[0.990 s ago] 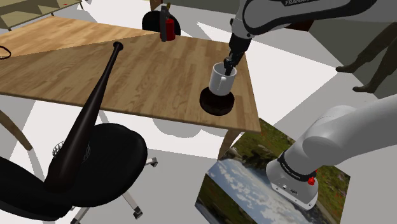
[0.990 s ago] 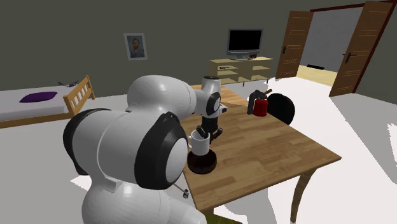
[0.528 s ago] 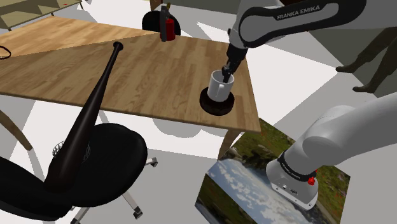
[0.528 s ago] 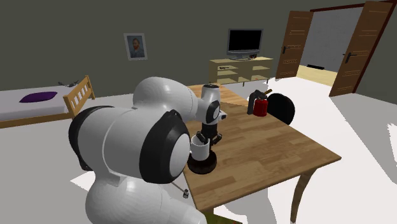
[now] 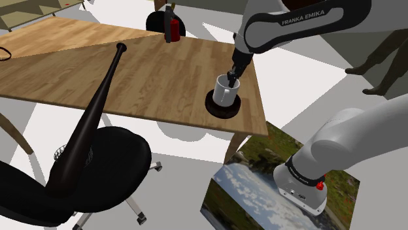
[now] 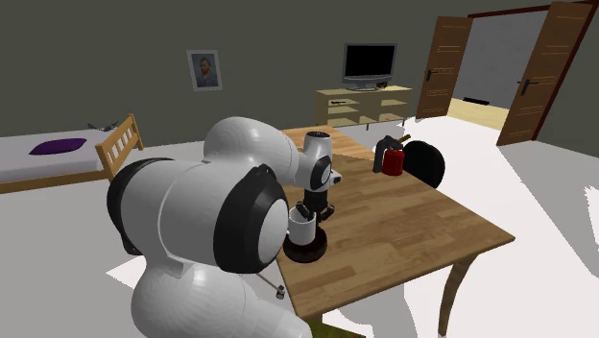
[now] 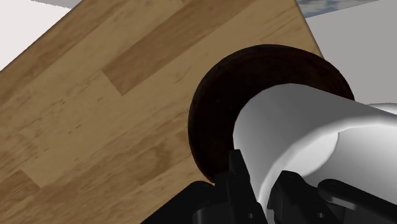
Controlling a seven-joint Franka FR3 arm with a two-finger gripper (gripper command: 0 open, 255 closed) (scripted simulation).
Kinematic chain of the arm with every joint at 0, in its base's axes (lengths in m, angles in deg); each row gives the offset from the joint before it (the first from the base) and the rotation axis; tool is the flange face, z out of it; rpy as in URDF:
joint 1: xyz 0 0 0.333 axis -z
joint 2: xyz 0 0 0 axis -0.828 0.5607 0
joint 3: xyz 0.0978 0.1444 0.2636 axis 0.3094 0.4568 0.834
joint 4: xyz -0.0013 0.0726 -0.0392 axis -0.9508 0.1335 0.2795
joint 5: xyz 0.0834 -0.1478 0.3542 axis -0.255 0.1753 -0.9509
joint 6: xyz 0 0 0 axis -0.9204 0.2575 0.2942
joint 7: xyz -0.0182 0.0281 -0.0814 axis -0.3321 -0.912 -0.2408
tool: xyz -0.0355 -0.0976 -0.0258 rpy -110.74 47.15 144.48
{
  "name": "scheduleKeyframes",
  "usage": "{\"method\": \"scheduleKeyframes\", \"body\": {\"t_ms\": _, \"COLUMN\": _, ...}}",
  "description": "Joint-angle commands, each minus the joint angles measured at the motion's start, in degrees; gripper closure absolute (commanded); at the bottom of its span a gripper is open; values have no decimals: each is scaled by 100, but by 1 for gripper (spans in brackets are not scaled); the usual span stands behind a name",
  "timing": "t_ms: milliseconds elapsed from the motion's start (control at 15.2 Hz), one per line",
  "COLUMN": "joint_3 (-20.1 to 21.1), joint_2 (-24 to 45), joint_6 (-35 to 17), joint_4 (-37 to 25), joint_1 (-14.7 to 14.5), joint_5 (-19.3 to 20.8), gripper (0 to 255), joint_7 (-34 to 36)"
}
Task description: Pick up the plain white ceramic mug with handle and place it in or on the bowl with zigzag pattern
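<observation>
We log the pincer clamped on the white mug's rim, with the mug upright in the dark bowl by the surface's stand-side corner.

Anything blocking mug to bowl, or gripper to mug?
Nothing visible. The white mug appears to sit right in the dark bowl, with no other thing between them. The gripper clasps the mug's wall at the rim, so nothing separates those either.
</observation>
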Motion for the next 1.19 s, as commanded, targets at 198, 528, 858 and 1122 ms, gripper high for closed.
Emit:
{"method": "scheduleKeyframes", "body": {"t_ms": 198, "joint_3": 0, "joint_2": -1, "joint_6": -1, "joint_4": -1, "joint_1": 0, "joint_5": 0, "gripper": 0, "joint_7": 0}}
{"method": "scheduleKeyframes", "body": {"t_ms": 528, "joint_3": -10, "joint_2": -178, "joint_6": 426, "joint_4": -251, "joint_1": 6, "joint_5": 10, "gripper": 0, "joint_7": 3}}
{"method": "scheduleKeyframes", "body": {"t_ms": 858, "joint_3": -19, "joint_2": -303, "joint_6": 799, "joint_4": -499, "joint_1": 11, "joint_5": 19, "gripper": 0, "joint_7": 6}}
{"method": "scheduleKeyframes", "body": {"t_ms": 1122, "joint_3": -19, "joint_2": -303, "joint_6": 799, "joint_4": -499, "joint_1": 11, "joint_5": 19, "gripper": 0, "joint_7": 6}}
